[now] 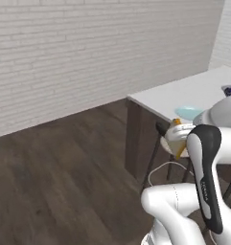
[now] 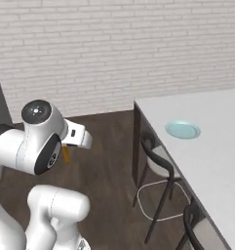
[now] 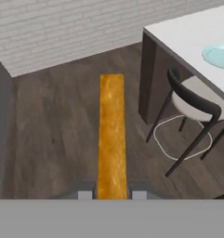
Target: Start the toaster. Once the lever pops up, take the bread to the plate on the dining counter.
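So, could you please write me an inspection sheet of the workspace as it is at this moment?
Surface: dining counter, white top, dark wood base.
Job's things: plate lies bare on the dining counter near its corner; bread is held edge-on between the fingertips, above the wood floor, not yet over the counter.
Clutter: a dark blue thing at the frame edge on the counter, too cut off to name.
Grippers: pincer shut on the bread.
Cables: nothing seen.
Surroundings: stool with dark frame tucked at the counter side; white brick wall; dark wood floor.
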Available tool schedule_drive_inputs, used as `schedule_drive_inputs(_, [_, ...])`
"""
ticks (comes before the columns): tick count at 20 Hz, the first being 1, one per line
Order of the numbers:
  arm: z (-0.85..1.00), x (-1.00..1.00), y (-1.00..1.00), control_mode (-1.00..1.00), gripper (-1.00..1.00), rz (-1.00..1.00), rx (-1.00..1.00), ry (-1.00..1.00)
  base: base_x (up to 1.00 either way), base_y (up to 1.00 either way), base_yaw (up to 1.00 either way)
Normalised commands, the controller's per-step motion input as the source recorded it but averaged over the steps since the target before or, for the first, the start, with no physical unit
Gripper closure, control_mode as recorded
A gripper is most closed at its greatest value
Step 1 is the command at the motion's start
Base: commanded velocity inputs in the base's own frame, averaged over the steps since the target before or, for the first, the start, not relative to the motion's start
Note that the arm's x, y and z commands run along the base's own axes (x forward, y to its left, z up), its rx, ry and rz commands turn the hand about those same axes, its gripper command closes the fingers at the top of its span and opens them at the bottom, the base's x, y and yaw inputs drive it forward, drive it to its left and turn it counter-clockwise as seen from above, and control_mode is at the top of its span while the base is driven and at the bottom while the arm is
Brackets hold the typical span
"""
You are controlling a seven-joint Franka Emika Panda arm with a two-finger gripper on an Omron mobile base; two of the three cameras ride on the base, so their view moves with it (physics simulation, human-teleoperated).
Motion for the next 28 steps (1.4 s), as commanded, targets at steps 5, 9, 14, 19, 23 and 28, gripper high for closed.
schedule_drive_inputs(5, [0.0,0.0,0.0,1.0,1.0,0.0,0.0,0.0,0.58,0.19,-0.52])
schedule_drive_inputs(9, [0.0,0.0,0.0,1.0,1.0,0.0,0.0,0.0,0.27,0.25,-0.48])
schedule_drive_inputs(14, [0.0,0.0,0.0,1.0,1.0,0.0,0.0,0.0,0.13,0.3,-0.43])
schedule_drive_inputs(19, [0.0,0.0,0.0,1.0,1.0,0.0,0.0,0.0,0.28,0.25,-0.41])
schedule_drive_inputs(23, [0.0,0.0,0.0,1.0,1.0,0.0,0.0,0.0,0.42,0.2,-0.38])
schedule_drive_inputs(28, [0.0,0.0,0.0,1.0,1.0,0.0,0.0,0.0,0.68,0.38,-0.25])
